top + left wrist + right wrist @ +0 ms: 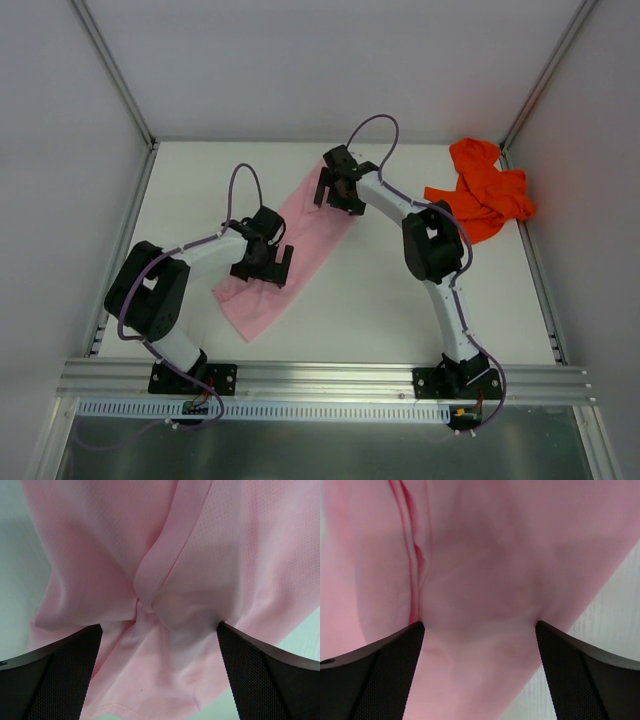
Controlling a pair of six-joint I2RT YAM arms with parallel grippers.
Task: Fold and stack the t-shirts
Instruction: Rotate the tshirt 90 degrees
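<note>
- Left gripper (270, 265): jaws spread wide, holding nothing. It is down at the near-left half of the pink t-shirt (312, 232). In the left wrist view, puckered cloth fills the gap between the fingers; contact cannot be judged.
- Right gripper (337, 195): jaws equally wide and empty, down at the far end of the same shirt.
- Pink t-shirt: lies left of centre on the table (380, 300) as a long, narrow band, apparently folded lengthwise. Its long axis runs diagonally from the near left to the far centre. Which end carries the collar cannot be told.
- Orange t-shirt (480, 190): a crumpled heap in the far right corner, well apart from the pink one, with no clear axis or heading.
- Progress, as judged: early. The pink band needs its crosswise folds, the orange shirt looks unfolded, and no stack exists yet.
</note>
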